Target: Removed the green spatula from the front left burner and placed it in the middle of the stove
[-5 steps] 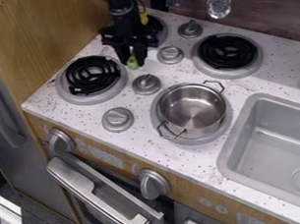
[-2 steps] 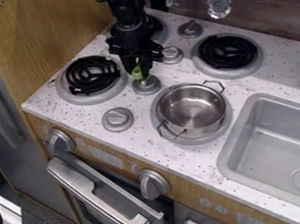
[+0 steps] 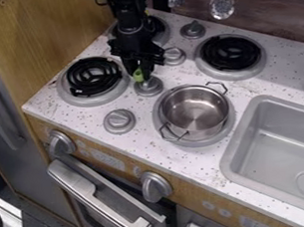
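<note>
My arm [image 3: 129, 12]: matte black throughout, built of blocky, angular segments, with faint grey highlights along the edges. A thin, dark, curved strand [image 3: 98, 2], too small to identify, stands out from its upper part. My gripper [image 3: 140, 75]: likewise black, with a broad, jagged-edged body above two dark, stubby fingers [image 3: 149, 69].

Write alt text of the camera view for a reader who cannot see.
A robot hand holds a green spatula above the stove, near a knob, between a black burner and a metal pot. A sink is at right.
</note>
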{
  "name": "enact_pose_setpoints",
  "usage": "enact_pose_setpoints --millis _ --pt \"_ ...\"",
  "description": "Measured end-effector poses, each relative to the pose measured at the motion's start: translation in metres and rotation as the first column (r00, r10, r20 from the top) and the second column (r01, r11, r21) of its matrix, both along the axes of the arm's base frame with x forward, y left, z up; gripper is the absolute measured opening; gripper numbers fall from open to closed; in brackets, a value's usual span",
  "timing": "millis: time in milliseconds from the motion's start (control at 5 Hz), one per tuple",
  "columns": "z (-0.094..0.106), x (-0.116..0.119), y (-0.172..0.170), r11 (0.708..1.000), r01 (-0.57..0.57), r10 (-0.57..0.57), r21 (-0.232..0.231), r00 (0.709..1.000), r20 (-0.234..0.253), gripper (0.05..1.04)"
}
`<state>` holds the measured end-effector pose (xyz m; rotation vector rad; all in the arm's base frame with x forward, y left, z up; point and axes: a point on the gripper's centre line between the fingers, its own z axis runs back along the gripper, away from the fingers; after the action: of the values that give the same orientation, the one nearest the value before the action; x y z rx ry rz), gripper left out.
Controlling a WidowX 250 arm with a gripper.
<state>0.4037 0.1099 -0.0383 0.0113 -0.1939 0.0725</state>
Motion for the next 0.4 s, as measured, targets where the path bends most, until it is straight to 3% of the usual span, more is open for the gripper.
enact_pose_setpoints --millis 200,400 --pt "-0.0051 -0.0051 -0.0054 1.000 0.007 -0.007 0.000 1.000 -0.024 0.788" --pt "-0.0039 -0.0130 -0.0101 1.000 -0.021 0.020 -0.019 0.999 -0.049 1.001"
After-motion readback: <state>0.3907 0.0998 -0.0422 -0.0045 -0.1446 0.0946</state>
